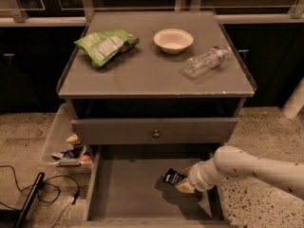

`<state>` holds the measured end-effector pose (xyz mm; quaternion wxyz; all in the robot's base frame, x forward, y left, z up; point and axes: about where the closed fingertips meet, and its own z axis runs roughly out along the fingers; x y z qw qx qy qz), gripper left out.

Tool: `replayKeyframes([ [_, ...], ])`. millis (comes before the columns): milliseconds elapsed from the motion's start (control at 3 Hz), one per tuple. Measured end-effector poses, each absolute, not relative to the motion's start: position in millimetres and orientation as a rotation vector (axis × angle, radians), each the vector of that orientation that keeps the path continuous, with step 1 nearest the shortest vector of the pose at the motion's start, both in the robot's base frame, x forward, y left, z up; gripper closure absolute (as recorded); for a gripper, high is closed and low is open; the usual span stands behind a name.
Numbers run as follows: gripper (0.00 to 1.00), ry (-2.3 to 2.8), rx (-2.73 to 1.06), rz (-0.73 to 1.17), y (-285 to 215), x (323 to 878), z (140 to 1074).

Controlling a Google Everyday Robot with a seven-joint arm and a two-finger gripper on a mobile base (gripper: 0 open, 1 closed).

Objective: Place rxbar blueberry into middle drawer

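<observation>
The middle drawer point(128, 189) is pulled out below the cabinet, with a bare grey floor. My gripper point(183, 183) reaches in from the right on a white arm and hangs low over the drawer's right part. It is shut on the rxbar blueberry point(173, 177), a small dark navy bar with white lettering that sticks out to the left of the fingers. The bar is tilted and sits just above the drawer floor, with its shadow right beneath it.
On the cabinet top lie a green snack bag point(105, 45), a white bowl point(173, 39) and a clear plastic bottle point(205, 61). A closed drawer front with a round knob point(156, 133) sits above. A bin of clutter point(66, 148) and cables point(28, 194) are at left.
</observation>
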<state>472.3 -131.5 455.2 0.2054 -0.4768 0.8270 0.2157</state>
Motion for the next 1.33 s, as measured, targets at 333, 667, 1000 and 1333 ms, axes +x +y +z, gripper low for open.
replayKeyframes([
  [333,1.00,2.254,-1.326,0.611,-127,483,447],
  [667,1.00,2.142,-1.338,0.605,-116,502,440],
  [1000,1.00,2.049,-1.352,0.588,-109,512,435],
  [1333,1.00,2.008,-1.396,0.593,-108,511,411],
])
